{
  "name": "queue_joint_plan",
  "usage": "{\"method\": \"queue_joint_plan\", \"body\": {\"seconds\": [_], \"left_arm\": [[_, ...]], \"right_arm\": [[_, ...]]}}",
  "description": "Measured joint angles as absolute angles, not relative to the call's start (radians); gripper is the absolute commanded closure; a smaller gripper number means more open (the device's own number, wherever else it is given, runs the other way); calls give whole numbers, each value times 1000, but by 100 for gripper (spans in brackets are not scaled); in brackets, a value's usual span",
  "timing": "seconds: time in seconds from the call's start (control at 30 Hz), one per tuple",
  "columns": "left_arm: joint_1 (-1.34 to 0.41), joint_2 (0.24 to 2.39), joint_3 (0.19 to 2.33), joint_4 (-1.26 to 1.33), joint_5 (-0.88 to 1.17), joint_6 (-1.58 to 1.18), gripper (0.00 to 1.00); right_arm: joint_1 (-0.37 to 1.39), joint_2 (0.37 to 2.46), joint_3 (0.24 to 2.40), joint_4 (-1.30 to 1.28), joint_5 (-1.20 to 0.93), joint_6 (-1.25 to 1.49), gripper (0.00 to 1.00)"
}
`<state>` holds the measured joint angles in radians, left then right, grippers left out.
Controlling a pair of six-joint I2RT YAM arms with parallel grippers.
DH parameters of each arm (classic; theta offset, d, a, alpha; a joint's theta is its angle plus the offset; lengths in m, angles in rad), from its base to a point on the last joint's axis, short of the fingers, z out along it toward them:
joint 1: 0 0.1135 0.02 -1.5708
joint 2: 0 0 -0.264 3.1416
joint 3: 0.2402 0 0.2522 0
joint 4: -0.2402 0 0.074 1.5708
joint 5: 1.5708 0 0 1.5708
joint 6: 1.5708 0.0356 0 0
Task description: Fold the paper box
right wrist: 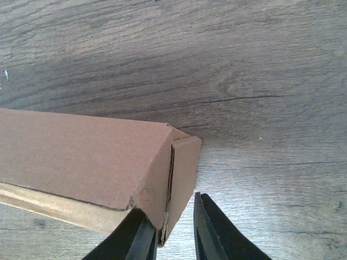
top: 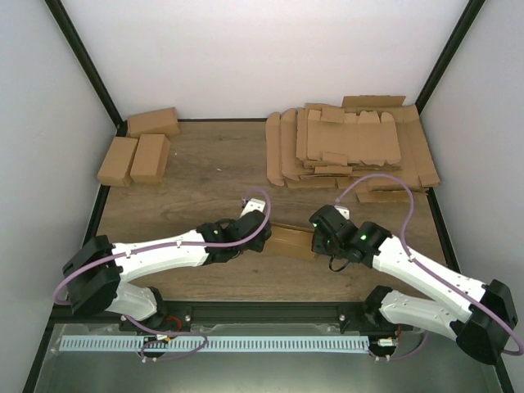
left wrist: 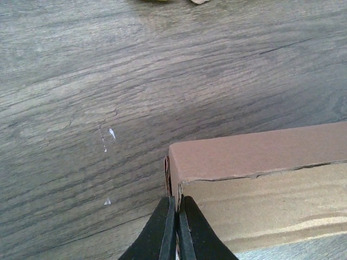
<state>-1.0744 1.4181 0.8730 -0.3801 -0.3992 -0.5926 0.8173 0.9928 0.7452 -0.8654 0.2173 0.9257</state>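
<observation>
Shows the paper box (top: 288, 240) folded into a long, brick-shaped carton. Is held on its side above the wooden table (top: 205, 172), near the front edge and about midway across, between the 2 arms. Meets the left gripper (left wrist: 174, 208) at its left end and the right gripper (right wrist: 172, 214) at its right end.

From the left wrist: finds the 2 black fingers (left wrist: 162, 235) pressed flat together, tips right at the carton's near bottom corner, just under the end face. Cannot tell about any thin cardboard edge pinched between them. Shows a slightly lifted seam along the long edge of the box.

From the right wrist: finds the jaws standing apart, 1 on either side of the lowest corner of the end flap, with a strip of table visible between the flap and the right-hand finger. Clamps nothing. Shows the end flap tucked in, with a slim dark slit along its crease and a small dent at the bottom corner.

Back right: holds a big, loose stack of flat cardboard blanks (top: 352, 147). Back left: holds 3 finished cartons (top: 150, 157), 2 side by side and 1 behind them near the rear wall, well apart from the box at the front.
</observation>
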Motion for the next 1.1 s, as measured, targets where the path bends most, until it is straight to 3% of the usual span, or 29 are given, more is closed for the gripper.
{"method": "queue_joint_plan", "body": {"seconds": [0.23, 0.33, 0.83, 0.93, 1.0, 1.1], "left_arm": [[-1083, 1418, 875, -385, -402, -595, 96], [-1088, 1418, 877, -392, -409, -596, 96], [-1131, 1437, 882, -407, -467, -633, 96], [-1139, 1449, 882, -406, -480, -645, 96], [-1144, 1452, 882, -407, -488, -651, 94], [-1147, 1452, 887, -428, -487, -654, 83]], "right_arm": [[818, 1004, 746, -848, 224, 903, 91], [818, 1011, 751, -842, 228, 893, 99], [819, 997, 702, -791, 208, 912, 99], [818, 984, 690, -778, 210, 923, 93], [819, 982, 690, -785, 206, 932, 82], [819, 971, 691, -811, 204, 932, 67]]}}
